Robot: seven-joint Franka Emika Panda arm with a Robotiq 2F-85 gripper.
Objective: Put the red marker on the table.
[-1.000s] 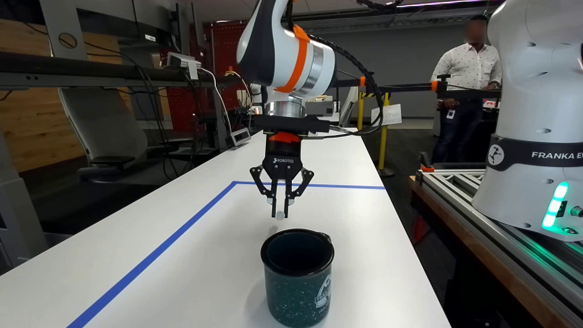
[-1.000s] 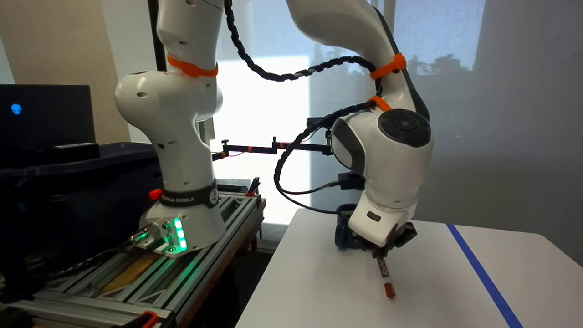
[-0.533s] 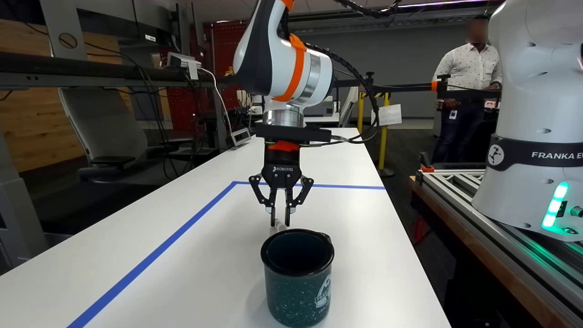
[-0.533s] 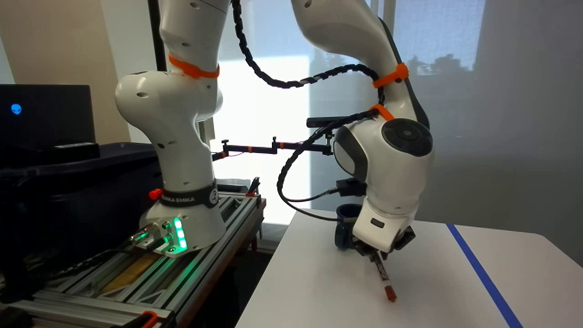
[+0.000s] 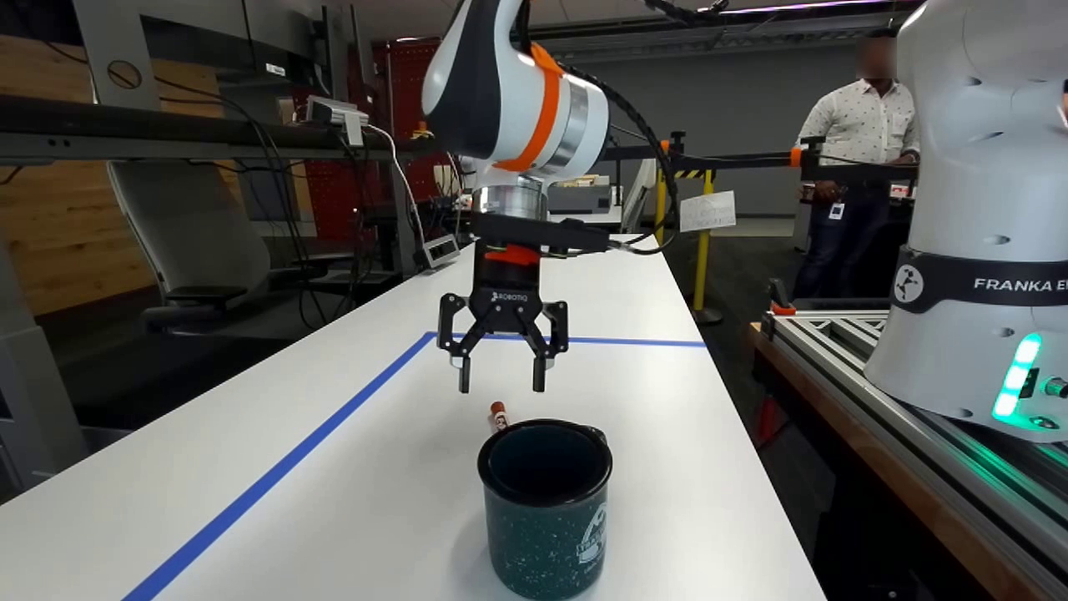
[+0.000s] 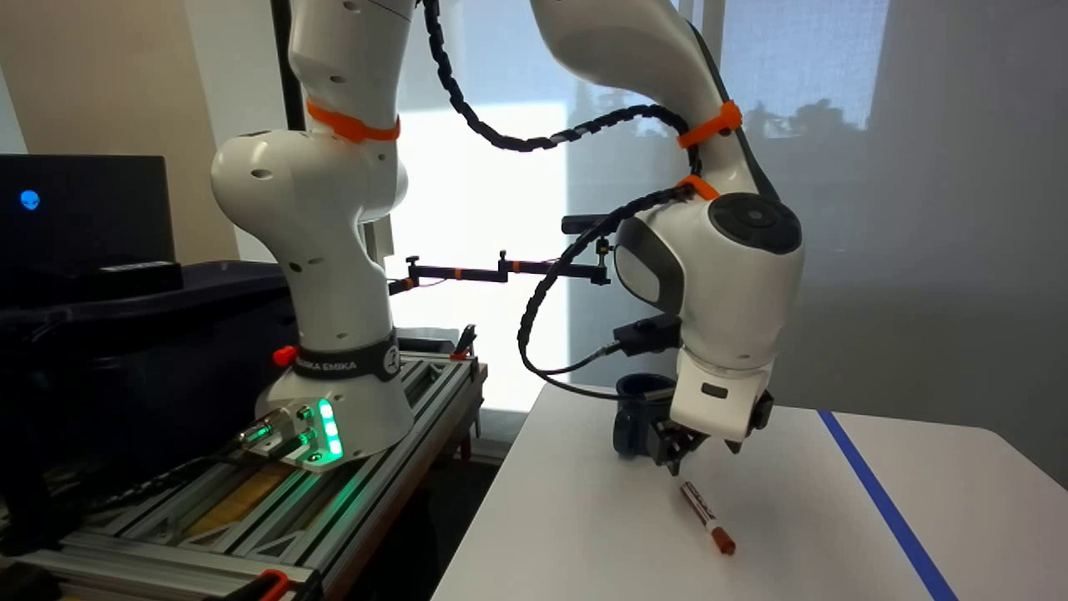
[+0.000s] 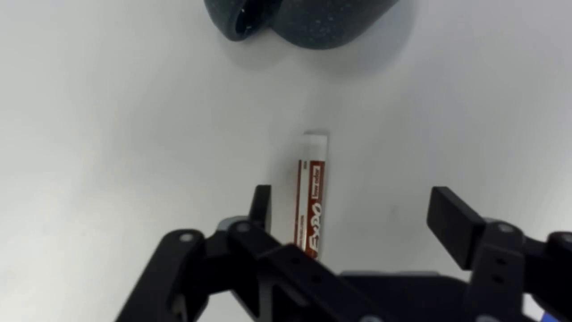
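Observation:
The red marker (image 6: 707, 517), a slim white-bodied stick with a red label and red cap, lies flat on the white table (image 6: 576, 534). My gripper (image 5: 501, 386) stands open above it, its fingers spread wide and touching nothing. In the wrist view the marker (image 7: 311, 192) shows between the spread fingers, closer to the left finger (image 7: 260, 203); its capped end is hidden behind the gripper's linkage. In an exterior view only the capped end of the marker (image 5: 499, 415) shows, the remainder being behind the cup.
A dark teal cup (image 5: 546, 534) stands upright on the table near the marker; its handle side shows in the wrist view. Blue tape (image 6: 884, 501) runs across the tabletop. The robot's metal-framed bench (image 6: 275, 517) is alongside, and a person (image 5: 859, 159) stands in the background.
The marker, held between the fingers and lowered toward the table, has been let go and lies on the tabletop. The gripper has opened wide and risen slightly above it.

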